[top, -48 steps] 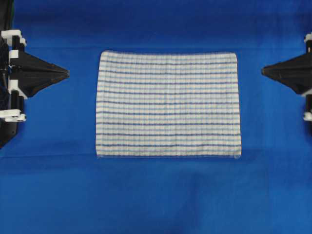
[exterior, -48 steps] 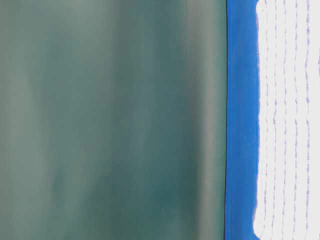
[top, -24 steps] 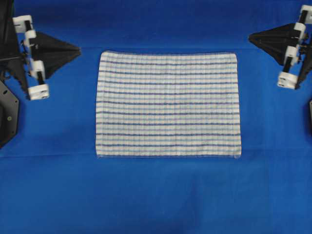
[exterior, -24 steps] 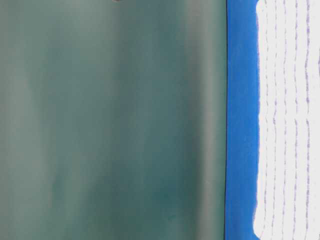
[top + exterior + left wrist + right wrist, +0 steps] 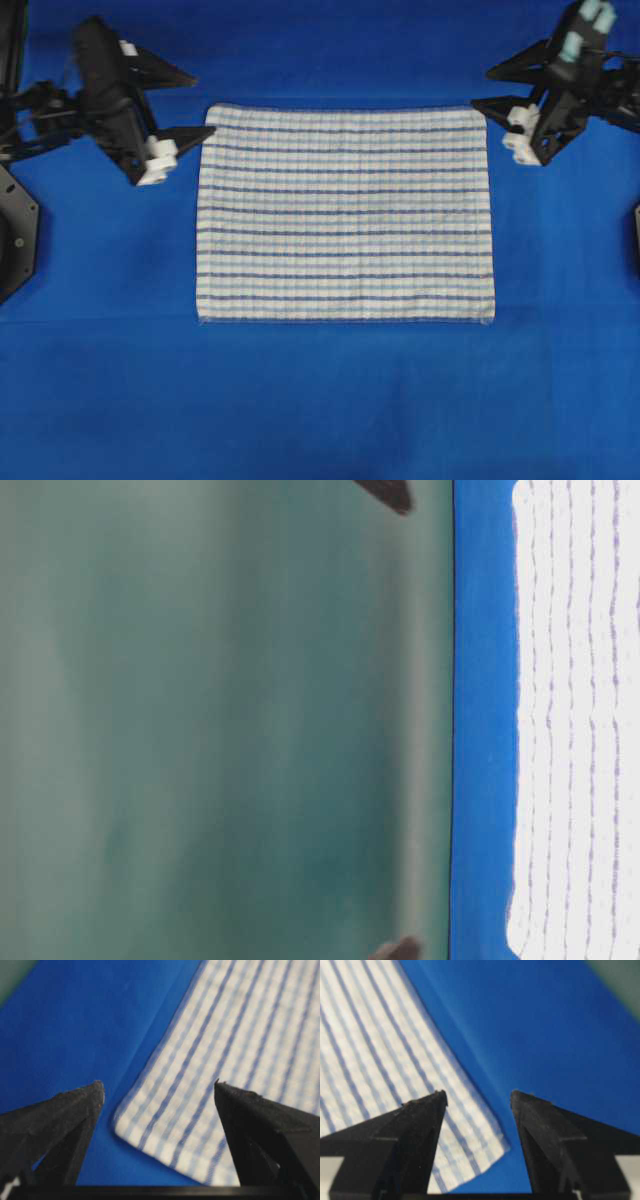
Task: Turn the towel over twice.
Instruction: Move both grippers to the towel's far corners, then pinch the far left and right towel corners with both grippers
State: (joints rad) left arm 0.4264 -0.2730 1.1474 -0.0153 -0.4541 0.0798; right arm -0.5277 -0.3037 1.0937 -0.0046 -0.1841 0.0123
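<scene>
While the blue table covering (image 5: 320, 400) spreads under everything and reaches every edge of the overhead view, the towel (image 5: 345, 213) lies flat and open on it, near the middle and closer to the far edge than the near one. It is a white woven rectangle with thin dark-blue and light-blue stripes running along its long side, and all four of its corners rest on the covering without a fold. At table level the towel (image 5: 575, 720) is a pale striped band on the blue cover, with a blurred green backdrop (image 5: 220, 720) behind. My left gripper (image 5: 196, 103) hangs at the towel's far left corner, jaws spread wide, one dark fingertip just beside the towel's short left edge and the other farther toward the far edge of the covering. From my left wrist camera, my left gripper (image 5: 159, 1091) frames that rounded corner of the towel (image 5: 210, 1085) between its two black tips, and I cannot tell whether either tip touches the cloth. My right gripper (image 5: 482, 88) sits at the far right corner, also wide open and holding nothing. From my right wrist camera, my right gripper (image 5: 478, 1097) has the corner of the towel (image 5: 380, 1060) lying between its tips, partly under the left-hand one.
</scene>
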